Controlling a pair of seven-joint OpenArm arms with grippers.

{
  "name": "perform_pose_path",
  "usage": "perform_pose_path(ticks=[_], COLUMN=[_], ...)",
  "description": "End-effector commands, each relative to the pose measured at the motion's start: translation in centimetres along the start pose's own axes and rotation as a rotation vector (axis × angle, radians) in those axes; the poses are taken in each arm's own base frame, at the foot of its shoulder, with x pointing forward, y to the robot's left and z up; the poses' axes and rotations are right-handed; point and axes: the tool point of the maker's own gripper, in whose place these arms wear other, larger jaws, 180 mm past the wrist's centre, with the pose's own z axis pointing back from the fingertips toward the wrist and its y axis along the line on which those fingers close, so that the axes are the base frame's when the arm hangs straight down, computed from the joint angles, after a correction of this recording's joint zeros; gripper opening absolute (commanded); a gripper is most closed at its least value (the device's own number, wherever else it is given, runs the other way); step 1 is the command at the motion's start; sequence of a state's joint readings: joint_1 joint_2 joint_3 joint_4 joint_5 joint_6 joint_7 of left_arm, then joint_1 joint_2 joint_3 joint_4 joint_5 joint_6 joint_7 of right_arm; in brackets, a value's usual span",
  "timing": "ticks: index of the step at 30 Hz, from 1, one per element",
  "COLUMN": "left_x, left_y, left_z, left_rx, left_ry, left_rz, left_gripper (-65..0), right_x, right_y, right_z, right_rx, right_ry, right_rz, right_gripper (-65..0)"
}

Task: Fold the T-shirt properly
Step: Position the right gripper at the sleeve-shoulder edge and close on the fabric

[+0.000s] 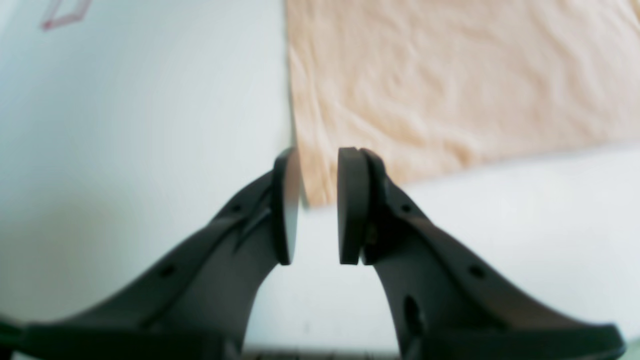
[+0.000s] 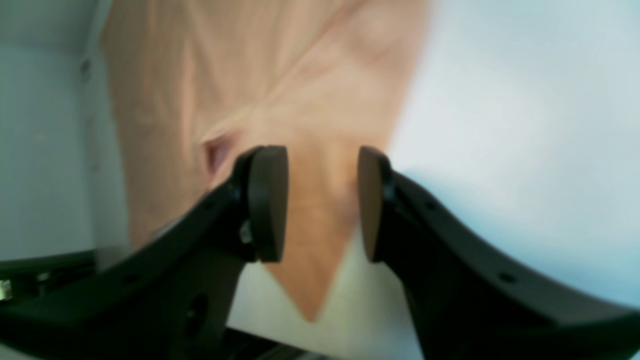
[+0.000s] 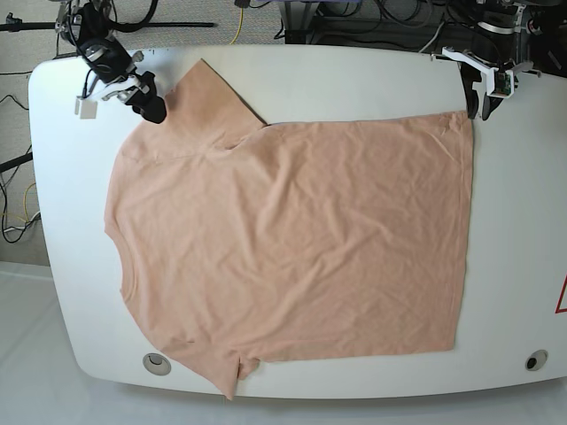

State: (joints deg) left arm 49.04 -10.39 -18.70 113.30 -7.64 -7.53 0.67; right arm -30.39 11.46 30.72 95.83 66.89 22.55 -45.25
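We see the white desk carrying the T-shirt, which lies spread flat and wrinkled over most of its top, collar toward the base view's left and hem toward its right. One sleeve points to the shirt's far left corner, the other to its near edge, where the tip reaches the desk's rim. No logo shows on the upturned side. A red mark on the desk, right of the hem, is cut off by the frame edge.

The right gripper sits at the far sleeve of the T-shirt. Its jaws stand apart with a pointed tip of peach fabric lying between them; the view is blurred, and we cannot tell whether either pad touches the cloth.

The left gripper hangs at the far hem corner of the T-shirt. Its jaws show a narrow gap, and the corner's edge lies just behind them, not pinched.
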Motion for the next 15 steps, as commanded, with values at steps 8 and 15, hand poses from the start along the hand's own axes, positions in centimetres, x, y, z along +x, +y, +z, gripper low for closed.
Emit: perform_pose_path(ticks=[8,15], left_x=[1.4,1.5], left_y=[0.7,0.7], left_z=[-0.2,-0.4], left_rx=[-0.018,-0.020], left_ry=[-0.043,-0.047], left_rz=[-0.021,-0.035], left_gripper=[-52.7,-52.3], right_x=[2.5,2.6], right_y=[2.1,2.2], right_z=[1.1,1.0], right_rx=[0.022,0.027], right_ry=[-0.085,-0.083], right_rz=[0.080,0.082], right_gripper=[-38.0,-37.7])
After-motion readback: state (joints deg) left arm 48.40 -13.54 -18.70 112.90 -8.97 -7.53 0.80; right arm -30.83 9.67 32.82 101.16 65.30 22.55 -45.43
